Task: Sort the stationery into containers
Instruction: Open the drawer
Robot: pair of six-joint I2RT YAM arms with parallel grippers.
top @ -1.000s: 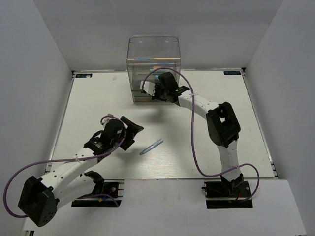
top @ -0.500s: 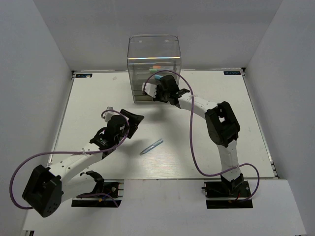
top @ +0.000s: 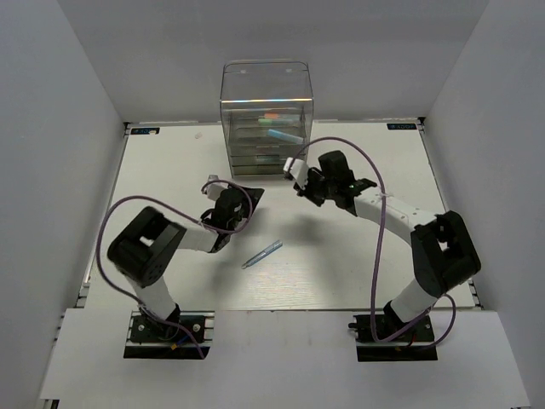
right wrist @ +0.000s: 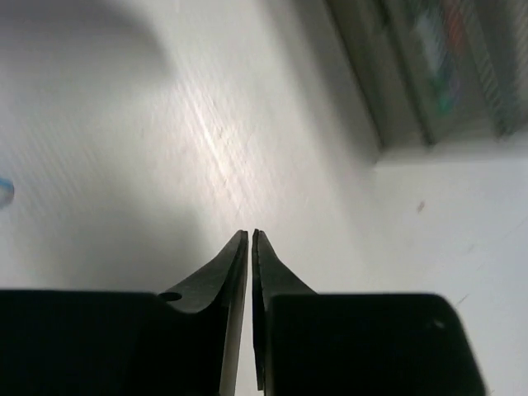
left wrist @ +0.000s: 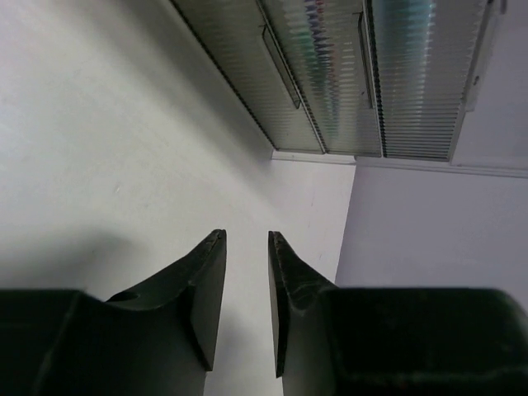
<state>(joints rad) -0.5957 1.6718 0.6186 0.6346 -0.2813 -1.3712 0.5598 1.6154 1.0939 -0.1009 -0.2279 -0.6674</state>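
White table, plain grey walls on three sides

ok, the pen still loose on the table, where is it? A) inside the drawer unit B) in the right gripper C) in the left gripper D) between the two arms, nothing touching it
D: the silvery-blue pen lies alone on the table between the arms, clear of both grippers.

**Right wrist: jaws nearly together over bare table**

I'm seeing my right gripper holding nothing, a thin slit showing between its dark fingers. The drawer unit is sitting blurred at upper right on the white table.
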